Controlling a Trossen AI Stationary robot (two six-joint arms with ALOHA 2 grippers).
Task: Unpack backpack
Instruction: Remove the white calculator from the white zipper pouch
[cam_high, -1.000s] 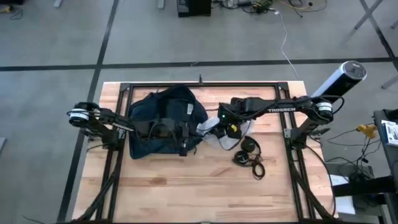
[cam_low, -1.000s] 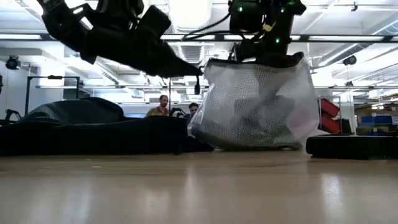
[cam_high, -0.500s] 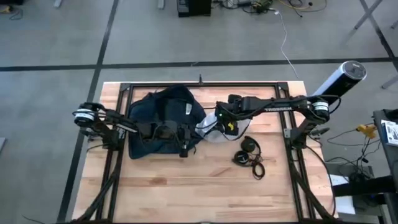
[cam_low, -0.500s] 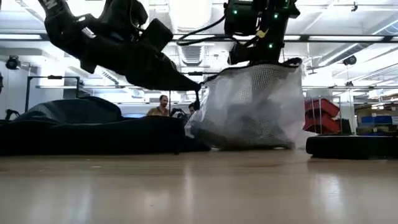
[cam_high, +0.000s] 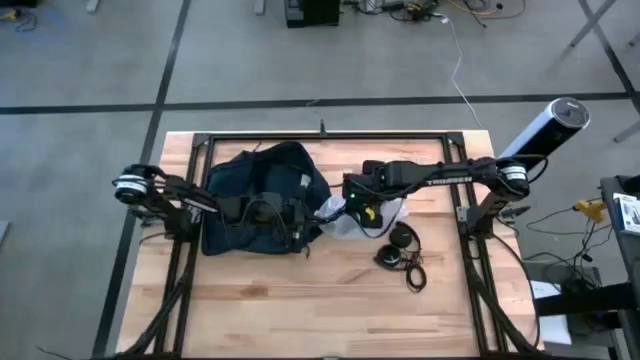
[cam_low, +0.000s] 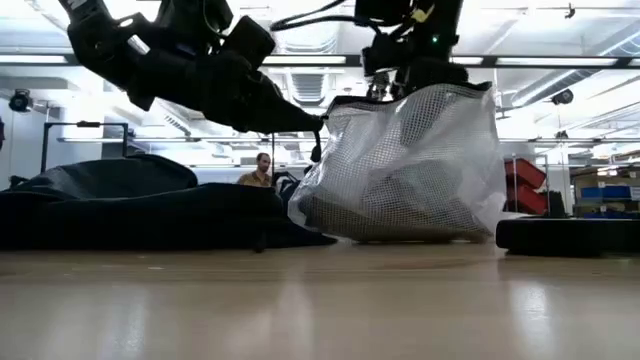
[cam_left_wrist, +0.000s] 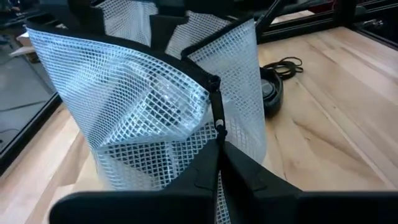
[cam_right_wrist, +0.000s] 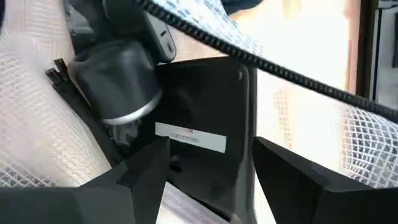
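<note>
Two arms meet over the wooden table (cam_high: 300, 320), both at a white mesh pouch (cam_low: 410, 165) with black edging. Taking that pouch as the landmark: the backpack (cam_high: 262, 195), dark navy and slumped flat on the table, lies just beside it on the left arm's side, its fabric touching or nearly touching the pouch's lower corner in the low view. A short white stripe shows on the backpack's upper surface.

The right gripper (cam_high: 352, 200) is directly above the pouch and reaches into its open top, and the pouch hangs upright with its bottom resting on or just over the tabletop. In the right wrist view its fingers (cam_right_wrist: 146, 171) stand apart on either side of a dark block-shaped object with a white label inside the mesh; the jaws are partly spread.

The left gripper (cam_left_wrist: 217, 152) reaches across the backpack to the pouch's near side edge. Its jaws are nearly closed, pinched together at the black zipper pull hanging down the pouch's seam.

Black headphones (cam_high: 402, 240) with a coiled cable lie on the table just beyond the pouch, on the side away from the backpack. Far behind the pouch, in the low view, a person (cam_low: 264, 170) is in the room.
</note>
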